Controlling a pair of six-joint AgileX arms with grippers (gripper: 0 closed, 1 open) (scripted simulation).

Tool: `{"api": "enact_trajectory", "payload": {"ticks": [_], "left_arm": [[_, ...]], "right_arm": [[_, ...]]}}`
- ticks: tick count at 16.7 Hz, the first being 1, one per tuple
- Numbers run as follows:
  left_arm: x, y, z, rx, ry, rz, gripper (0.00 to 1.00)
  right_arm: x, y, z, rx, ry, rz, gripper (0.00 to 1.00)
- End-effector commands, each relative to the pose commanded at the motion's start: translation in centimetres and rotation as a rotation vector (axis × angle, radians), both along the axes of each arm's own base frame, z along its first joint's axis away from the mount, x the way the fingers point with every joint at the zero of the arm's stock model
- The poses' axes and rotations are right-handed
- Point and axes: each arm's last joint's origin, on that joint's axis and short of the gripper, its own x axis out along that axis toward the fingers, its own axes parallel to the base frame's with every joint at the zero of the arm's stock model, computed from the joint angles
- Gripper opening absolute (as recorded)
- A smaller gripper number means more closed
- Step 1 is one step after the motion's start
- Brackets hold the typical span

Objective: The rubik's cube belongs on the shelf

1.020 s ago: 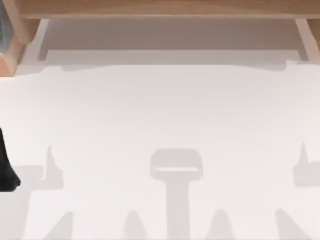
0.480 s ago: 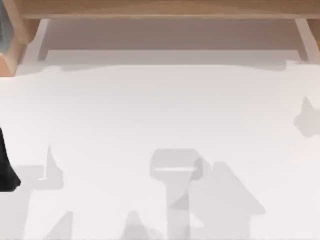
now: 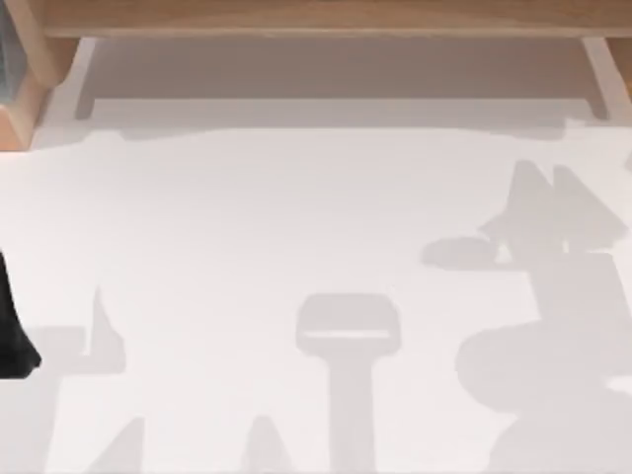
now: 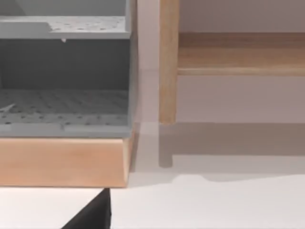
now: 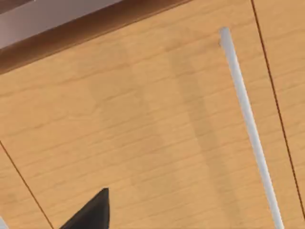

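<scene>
Gripper state – cannot tell for either arm. Left arm point(image 3: 12, 326) parked at surface's point(image 3: 296, 217) left edge. Right wrist view looks onto wooden boards. Shelf point(image 3: 316, 18) spans far edge – rubik's cube location unknown, so direction from grippers undetermined.

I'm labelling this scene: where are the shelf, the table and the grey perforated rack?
shelf point(image 3: 316, 18): top view, on the long wooden board's front.
table point(image 3: 247, 217): top view, on bare white surface.
grey perforated rack point(image 4: 62, 102): left wrist view, on its lower perforated tier.
</scene>
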Motion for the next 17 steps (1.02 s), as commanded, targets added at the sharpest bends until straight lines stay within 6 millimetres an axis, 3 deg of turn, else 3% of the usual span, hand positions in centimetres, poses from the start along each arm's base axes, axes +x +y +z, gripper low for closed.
{"api": "enact_trajectory", "payload": {"ticks": [4,8,10,17], "left_arm": [[0.0,0.0,0.0,0.0,0.0,0.0,1.0],[0.0,0.0,0.0,0.0,0.0,0.0,1.0],[0.0,0.0,0.0,0.0,0.0,0.0,1.0],[0.0,0.0,0.0,0.0,0.0,0.0,1.0]], "right_arm": [[4.0,-4.0,-6.6,-0.209,0.024,-0.006,1.0],[5.3,-6.1,-11.3,-0.331,0.037,-0.002,1.0],[5.4,-6.4,-12.1,-0.352,0.039,0.0,1.0],[5.7,-6.3,-12.1,-0.351,0.04,0.001,1.0]]}}
